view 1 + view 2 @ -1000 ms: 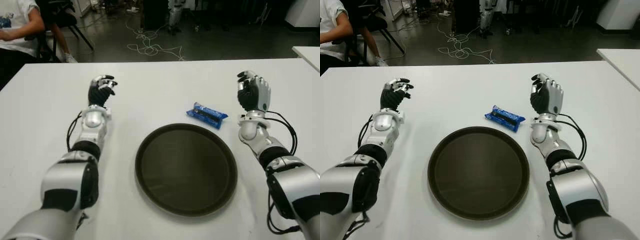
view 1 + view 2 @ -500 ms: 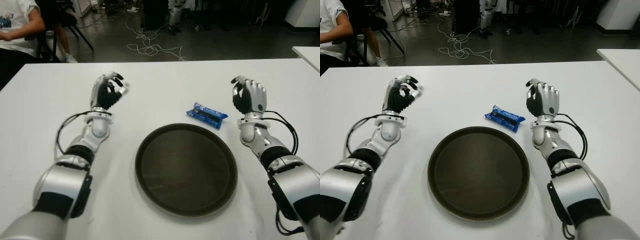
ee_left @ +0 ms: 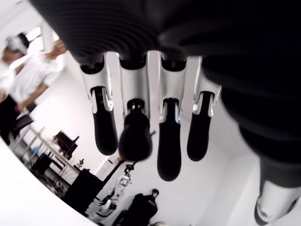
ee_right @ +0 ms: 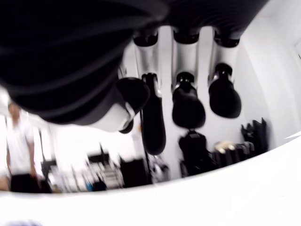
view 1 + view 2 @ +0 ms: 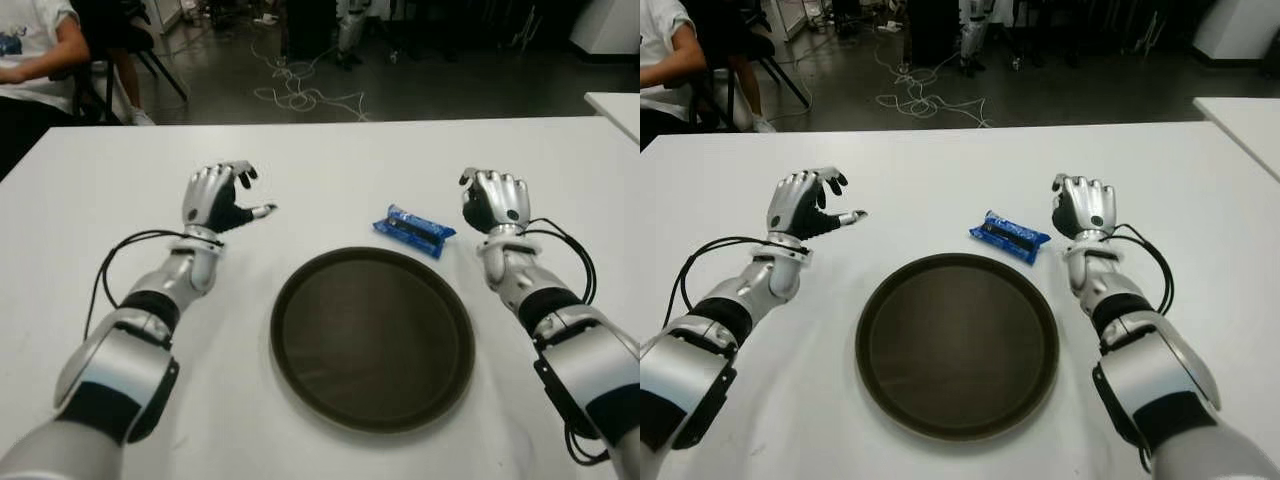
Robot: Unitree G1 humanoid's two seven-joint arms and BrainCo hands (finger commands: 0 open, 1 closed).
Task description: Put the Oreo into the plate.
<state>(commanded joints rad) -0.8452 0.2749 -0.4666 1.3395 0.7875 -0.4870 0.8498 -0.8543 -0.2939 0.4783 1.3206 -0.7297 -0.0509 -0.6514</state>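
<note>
White table [image 5: 330,165] fills frame. Dark round plate [image 5: 372,337] centre-low, nothing in it. Right hand [image 5: 493,201] right of centre, fingers curled inward, holding nothing, likely staged for reach. Left hand [image 5: 218,196] left, relaxed, idle. Oreo [image 5: 413,230] flat on table just above plate's upper-right rim, ungrasped.

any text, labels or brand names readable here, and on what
No text can be read.
Blue Oreo pack: it has light markings on the wrapper, too small and blurred to read.
Plate, table, left hand and right hand: no visible lettering.
</note>
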